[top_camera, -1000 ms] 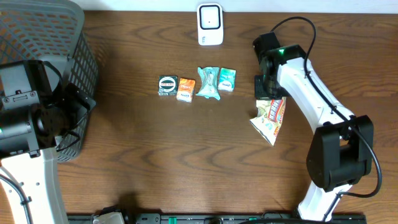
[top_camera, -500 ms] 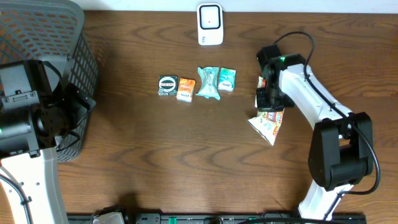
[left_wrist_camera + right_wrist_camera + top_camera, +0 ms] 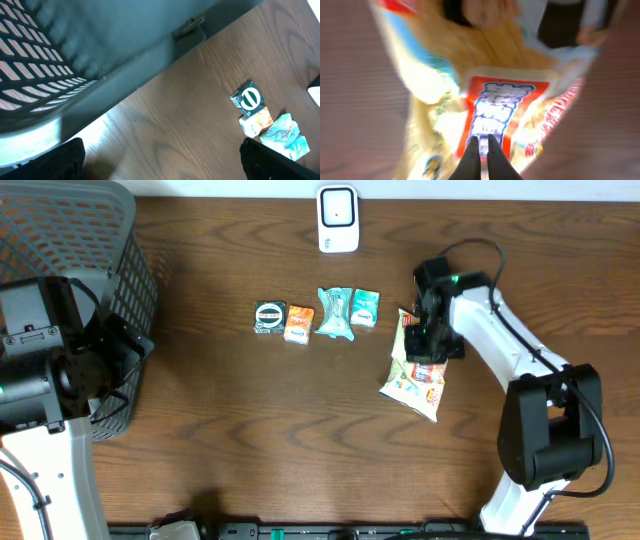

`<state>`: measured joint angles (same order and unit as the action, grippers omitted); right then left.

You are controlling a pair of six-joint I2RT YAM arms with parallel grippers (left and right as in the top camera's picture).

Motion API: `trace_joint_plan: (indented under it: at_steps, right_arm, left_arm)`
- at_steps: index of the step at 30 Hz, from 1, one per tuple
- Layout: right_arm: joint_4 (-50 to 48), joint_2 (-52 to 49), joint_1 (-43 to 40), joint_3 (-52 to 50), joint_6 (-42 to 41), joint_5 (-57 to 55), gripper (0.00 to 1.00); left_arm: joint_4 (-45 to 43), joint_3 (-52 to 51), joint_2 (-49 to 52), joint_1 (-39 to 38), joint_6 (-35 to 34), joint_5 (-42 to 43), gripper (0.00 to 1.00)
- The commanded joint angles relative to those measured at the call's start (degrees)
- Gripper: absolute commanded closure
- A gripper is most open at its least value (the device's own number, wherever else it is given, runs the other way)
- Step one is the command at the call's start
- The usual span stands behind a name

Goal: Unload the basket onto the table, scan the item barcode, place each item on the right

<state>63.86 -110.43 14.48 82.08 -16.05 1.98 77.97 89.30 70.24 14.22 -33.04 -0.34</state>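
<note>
The right end effector (image 3: pixel 428 348) pinches the snack bag (image 3: pixel 410 375) (long axis roughly near-to-far) right of centre; the scanner (image 3: pixel 338 220) lies far and left of it. The left end effector (image 3: pixel 162 162), spread, sits well apart.

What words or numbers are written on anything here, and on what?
Nothing can be read clearly.
On the bag: blue characters on a red-edged white label, too blurred to read.
On the green pack: a round white-ringed logo, no legible letters.
On the orange pack and teal packs: print too small.
On the scanner: no text visible.
</note>
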Motion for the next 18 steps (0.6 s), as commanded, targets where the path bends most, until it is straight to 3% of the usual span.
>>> trace_joint_plan:
  at_steps: [1,7,14,18]
  right_arm:
    - [6.58,-0.13,0.74,7.93,0.28,1.22,0.97]
    - [9.42,-0.15,3.17,2.84,0.28,1.2,0.96]
    - [-3.76,-0.15,8.52,-10.51,-3.23,1.62,0.97]
    - [-2.93,-0.11,8.98,-9.27,-3.17,2.05,0.96]
  left_arm:
    - [0.22,0.61,-0.26,0.35,-0.26,-0.35,0.02]
    - [0.24,0.61,-0.26,0.35,-0.26,-0.35,0.02]
    - [0.22,0.61,-0.26,0.35,-0.26,-0.35,0.02]
    - [0.22,0.61,-0.26,0.35,-0.26,-0.35,0.02]
